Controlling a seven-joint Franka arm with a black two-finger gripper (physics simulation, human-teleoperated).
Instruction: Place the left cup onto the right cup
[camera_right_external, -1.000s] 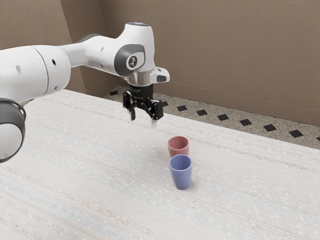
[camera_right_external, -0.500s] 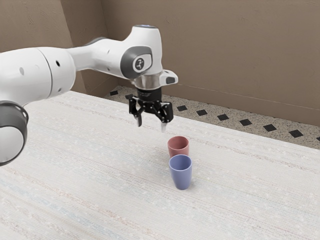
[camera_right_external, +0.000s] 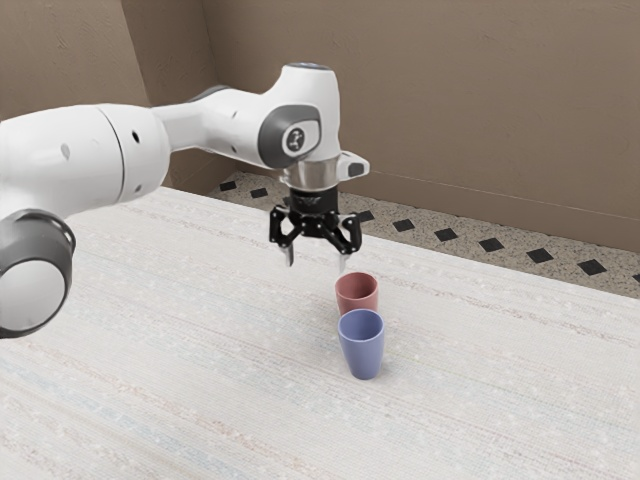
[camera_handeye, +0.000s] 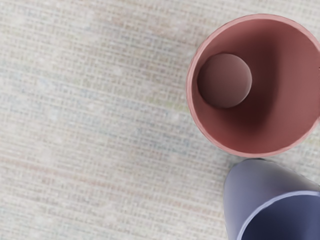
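Note:
A pink cup stands upright on the table, and a blue cup stands upright just in front of it, nearly touching. My gripper hangs open in the air, a little above the pink cup and toward the exterior view's left of it, with nothing between its fingers. From the wrist view I look down into the pink cup, with the blue cup right beside it.
The pale woven table surface stretches wide around both cups. Its far edge runs behind the pink cup, with a speckled floor with black tiles and a brown wall beyond.
My arm has moved toward the exterior view's right and lowered a little, bringing the open gripper close to the pink cup. Both cups have stayed put.

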